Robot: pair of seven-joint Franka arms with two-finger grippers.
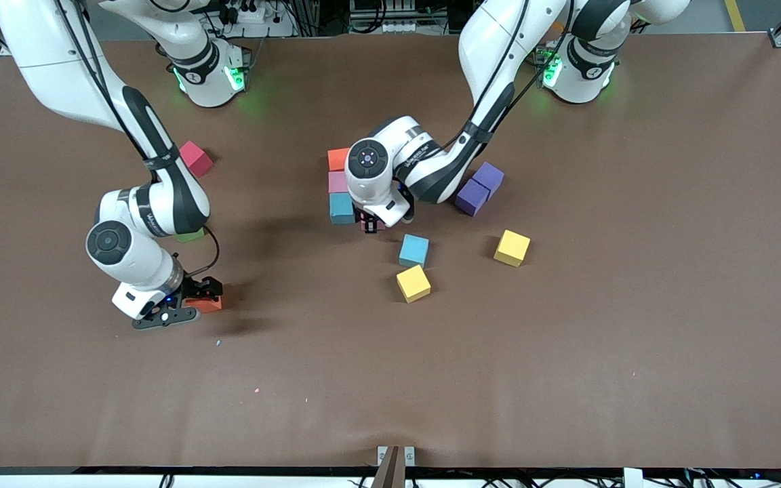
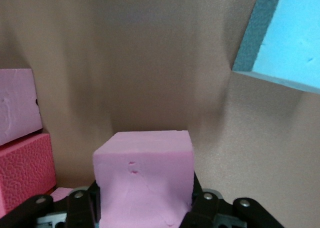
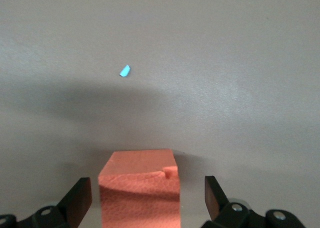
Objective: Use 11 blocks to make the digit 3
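A pink block (image 2: pixel 144 178) was held in the left gripper (image 1: pixel 371 224) beside the started column (image 1: pixel 339 188), best lowered flush, while an orange block (image 3: pixel 139 190) was straddled by the wide-open right gripper (image 1: pixel 187 301).

My table (image 1: pixel 634 305) is covered in a brown mat. Two purple cubes (image 1: pixel 479 188) sit on it toward the left arm's end of the middle, touching face to face, one a little nearer the front camera than the other. A few tiny crumbs of foam (image 1: pixel 255 391) lie scattered on the mat nearer the front camera, and I can see one light blue crumb (image 3: pixel 125 70) lying on the mat in my right wrist view.
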